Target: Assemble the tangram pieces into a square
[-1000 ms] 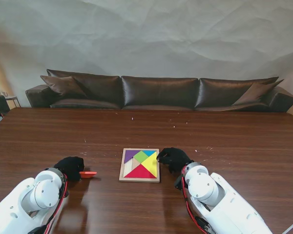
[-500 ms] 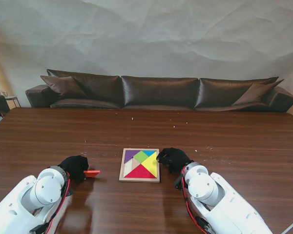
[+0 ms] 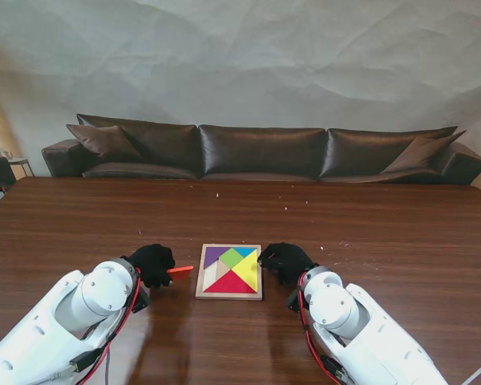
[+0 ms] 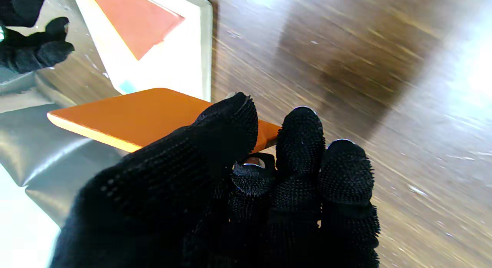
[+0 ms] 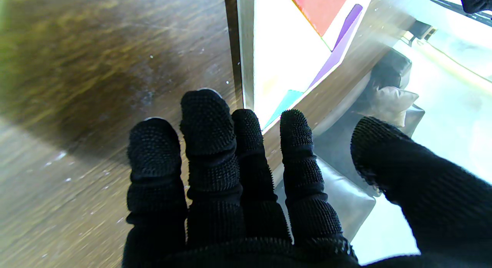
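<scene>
Stand view: tray [image 3: 200, 282] holds coloured pieces [image 3: 234, 269].

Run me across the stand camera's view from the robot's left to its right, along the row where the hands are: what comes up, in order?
left hand → orange piece pinched in it → puzzle tray with the colored pieces → right hand at the tray's right edge.

Dark brown wooden desk [image 3: 369, 216], polished, glare patches on the grain. Behind its far edge a long dark leather sofa [image 3: 260, 151] with cushions at both ends. Pale, creased backdrop wall [image 3: 248, 64] above. Small side table [image 3: 18, 163] at far left.
</scene>
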Robot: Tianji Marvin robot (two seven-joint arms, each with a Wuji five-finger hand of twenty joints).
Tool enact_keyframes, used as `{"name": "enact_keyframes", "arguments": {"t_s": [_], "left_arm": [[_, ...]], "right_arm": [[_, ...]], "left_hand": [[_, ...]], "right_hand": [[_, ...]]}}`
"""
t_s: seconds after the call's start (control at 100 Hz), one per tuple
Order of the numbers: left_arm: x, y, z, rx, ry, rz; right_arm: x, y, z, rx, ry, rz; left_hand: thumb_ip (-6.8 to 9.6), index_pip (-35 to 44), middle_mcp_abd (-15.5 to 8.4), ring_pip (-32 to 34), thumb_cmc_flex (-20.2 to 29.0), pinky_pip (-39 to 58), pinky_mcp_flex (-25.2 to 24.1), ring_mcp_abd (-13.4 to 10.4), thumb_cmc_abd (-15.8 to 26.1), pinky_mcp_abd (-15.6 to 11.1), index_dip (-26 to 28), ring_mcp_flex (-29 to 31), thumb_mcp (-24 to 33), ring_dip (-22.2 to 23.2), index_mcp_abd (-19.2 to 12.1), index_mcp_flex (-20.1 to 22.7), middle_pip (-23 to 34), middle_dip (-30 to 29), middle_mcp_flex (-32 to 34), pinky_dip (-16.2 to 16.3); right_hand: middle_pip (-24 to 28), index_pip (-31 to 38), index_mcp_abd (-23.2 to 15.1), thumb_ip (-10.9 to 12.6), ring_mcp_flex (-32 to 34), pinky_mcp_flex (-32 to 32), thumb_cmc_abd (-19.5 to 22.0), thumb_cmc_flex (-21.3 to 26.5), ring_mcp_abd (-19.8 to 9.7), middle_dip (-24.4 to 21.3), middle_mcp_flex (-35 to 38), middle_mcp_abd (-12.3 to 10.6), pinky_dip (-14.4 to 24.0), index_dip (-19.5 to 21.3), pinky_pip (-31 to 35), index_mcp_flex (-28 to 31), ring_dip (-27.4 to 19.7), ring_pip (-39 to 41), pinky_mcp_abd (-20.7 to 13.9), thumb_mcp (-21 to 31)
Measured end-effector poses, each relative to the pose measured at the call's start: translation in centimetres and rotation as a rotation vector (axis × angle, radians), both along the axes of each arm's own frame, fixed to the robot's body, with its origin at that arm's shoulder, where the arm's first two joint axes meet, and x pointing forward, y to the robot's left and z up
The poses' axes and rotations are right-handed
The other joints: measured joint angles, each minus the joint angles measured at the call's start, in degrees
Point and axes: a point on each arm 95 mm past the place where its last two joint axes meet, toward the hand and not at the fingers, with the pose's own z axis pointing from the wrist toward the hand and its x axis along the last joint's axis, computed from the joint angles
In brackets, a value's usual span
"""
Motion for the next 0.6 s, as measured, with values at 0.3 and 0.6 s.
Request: {"name": "enact_keyframes", "arguments": {"t_s": [0.3, 0.6], "left_arm": [[0.5, -5.1, 1.2, 0.024, -0.053, 0.002], [1.3, -8.3, 1.5, 0.095, -0.186, 0.074]], "right_arm": [[0.1, -0.2, 0.0, 0.002, -0.001, -0.005], [0.2, -0.3, 0.1, 0.002, -0.004, -0.011]], "left_hand": [[0.0, -0.2, 0.0, 3.5, 0.0, 4.3, 0.3, 0.6, -0.6, 0.9, 1.1, 0.1, 1.4, 0.5, 0.6, 0.1, 2.4, 0.0, 0.0, 0.8], [0.07, -0.2, 0.4, 9.7, -0.6, 9.8, 1.6, 2.5, -2.7, 2.3, 1.3, 1.6, 5.1, -0.2, 0.7, 1.3, 4.7, 0.0, 0.6, 1.6]], "right_hand": [[0.0, 0.0, 0.0, 0.0, 0.0, 0.0, 0.0, 0.0, 0.0, 0.0, 0.0, 0.0, 0.0, 0.0, 0.0, 0.0, 0.0, 0.0, 0.0, 0.0], [0.0, 0.0, 0.0, 0.0, 0.0, 0.0, 0.0, 0.0, 0.0, 0.0, 0.0, 0.0, 0.0, 0.0, 0.0, 0.0, 0.0, 0.0, 0.0, 0.0]]}}
